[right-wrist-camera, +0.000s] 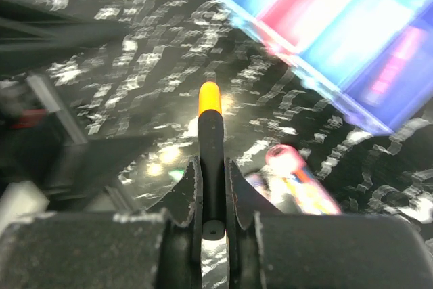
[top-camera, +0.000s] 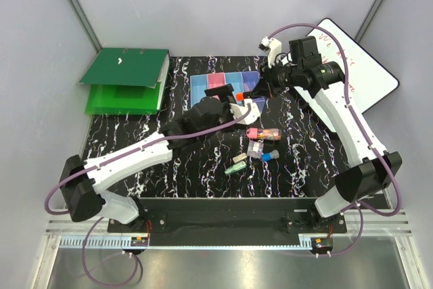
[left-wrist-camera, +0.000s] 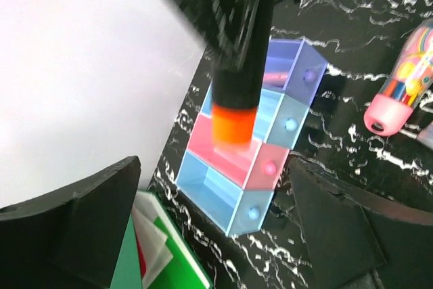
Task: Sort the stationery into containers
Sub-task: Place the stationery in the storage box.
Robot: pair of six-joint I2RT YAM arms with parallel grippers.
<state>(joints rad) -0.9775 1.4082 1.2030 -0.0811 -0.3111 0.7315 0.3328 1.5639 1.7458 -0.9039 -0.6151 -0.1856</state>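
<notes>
Your table [top-camera: 135, 133] carries the row of bins [top-camera: 201, 88] at its far middle. Your left gripper [left-wrist-camera: 206, 218] sits just before them, fingers spread wide. Your right gripper [right-wrist-camera: 213, 174] is clamped on the orange-tipped marker [right-wrist-camera: 210, 133], which seems to hang over the right-hand blue bin, though blur hides any contact. The other small pieces [top-camera: 256, 148] lie nearer you.

The desk [top-camera: 135, 133] is black, streaked all over with white marble veins, and the row of four translucent plastic bins [top-camera: 198, 90] on it runs blue, pink, blue, purple. The slim marker pen [right-wrist-camera: 211, 160] is black with a bright orange end, the plump tube [top-camera: 262, 132] has a pink cap and a red, yellow and blue print, and the little loose bits are a green piece [top-camera: 233, 167], a beige piece [top-camera: 239, 159] and a clear piece [top-camera: 270, 156] tipped blue. The ring binders [top-camera: 125, 69] are deep green; the whiteboard [top-camera: 369, 76] is white, black-edged, with red writing.
</notes>
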